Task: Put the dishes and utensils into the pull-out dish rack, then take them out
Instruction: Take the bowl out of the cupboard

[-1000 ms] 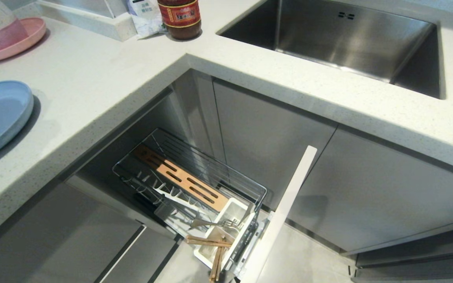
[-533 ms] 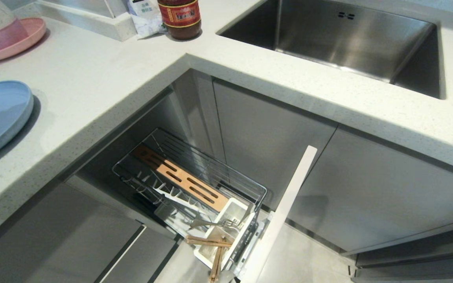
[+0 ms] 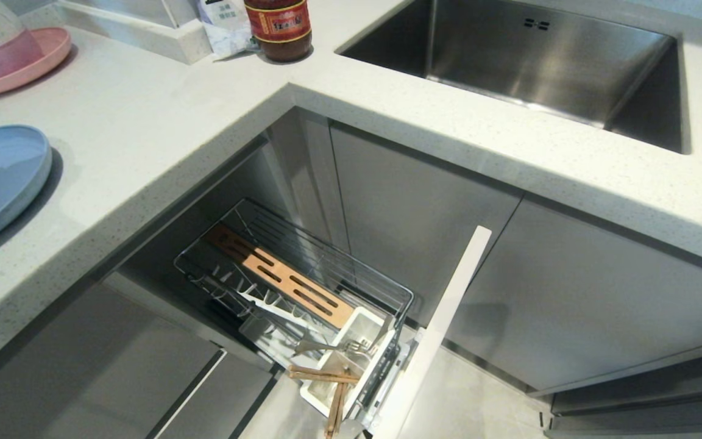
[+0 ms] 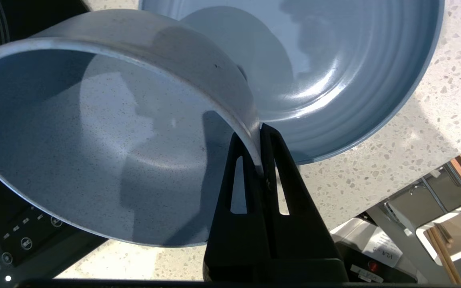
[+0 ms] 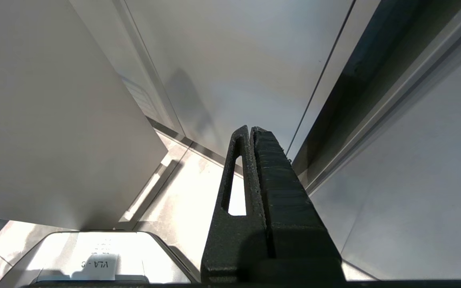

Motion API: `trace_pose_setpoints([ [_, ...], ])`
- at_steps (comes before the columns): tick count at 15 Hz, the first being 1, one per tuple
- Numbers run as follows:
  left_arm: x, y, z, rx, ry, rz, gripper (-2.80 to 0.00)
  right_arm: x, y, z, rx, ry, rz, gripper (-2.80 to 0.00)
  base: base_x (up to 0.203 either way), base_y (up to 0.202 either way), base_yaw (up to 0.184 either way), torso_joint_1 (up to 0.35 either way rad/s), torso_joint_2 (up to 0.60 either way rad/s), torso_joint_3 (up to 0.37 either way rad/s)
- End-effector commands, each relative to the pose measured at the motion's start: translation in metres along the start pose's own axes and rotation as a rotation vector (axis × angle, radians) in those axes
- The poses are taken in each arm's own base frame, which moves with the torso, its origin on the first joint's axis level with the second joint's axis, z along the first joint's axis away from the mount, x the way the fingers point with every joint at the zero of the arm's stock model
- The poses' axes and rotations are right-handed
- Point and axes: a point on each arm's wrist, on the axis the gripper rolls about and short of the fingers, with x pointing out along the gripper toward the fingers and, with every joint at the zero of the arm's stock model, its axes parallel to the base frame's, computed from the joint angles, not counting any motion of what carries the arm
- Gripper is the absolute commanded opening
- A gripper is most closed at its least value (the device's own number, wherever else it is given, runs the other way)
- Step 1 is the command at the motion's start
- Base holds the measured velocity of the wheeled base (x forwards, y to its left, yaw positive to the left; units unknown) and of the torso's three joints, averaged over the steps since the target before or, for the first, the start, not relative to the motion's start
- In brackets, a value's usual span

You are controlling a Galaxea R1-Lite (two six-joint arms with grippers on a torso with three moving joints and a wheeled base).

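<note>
Rack prongs open, utensil box crowded

The pull-out dish rack (image 3: 293, 286) has bare prongs from above; its cabinet front (image 3: 442, 323) walls the 3 o'clock side, and the worktop (image 3: 162, 128) overhangs at 10 o'clock. Fork (image 3: 333, 347) and chopsticks (image 3: 336, 390) fill the utensil box (image 3: 351, 360) at 5 o'clock.

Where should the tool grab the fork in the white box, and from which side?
Grip the fork by its handle end, the part that leans out past the white box rim over the rack. Come from above: the tine end sits down in the box beside the chopsticks, so it looks harder to pinch.
</note>
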Motion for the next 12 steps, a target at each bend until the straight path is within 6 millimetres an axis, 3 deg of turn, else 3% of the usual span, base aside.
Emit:
trace_pose_setpoints([
  [1,0.004,-0.002,0.001,0.01,0.015,-0.021,-2.8,0.0,0.0,0.0,0.0,-0.003,0.0,-2.8,0.0,0.0,0.0,0.0,0.0,0.0],
  [12,0.023,-0.016,0.004,0.066,0.068,-0.079,-2.8,0.0,0.0,0.0,0.0,-0.003,0.002,-2.8,0.0,0.0,0.0,0.0,0.0,0.0],
])
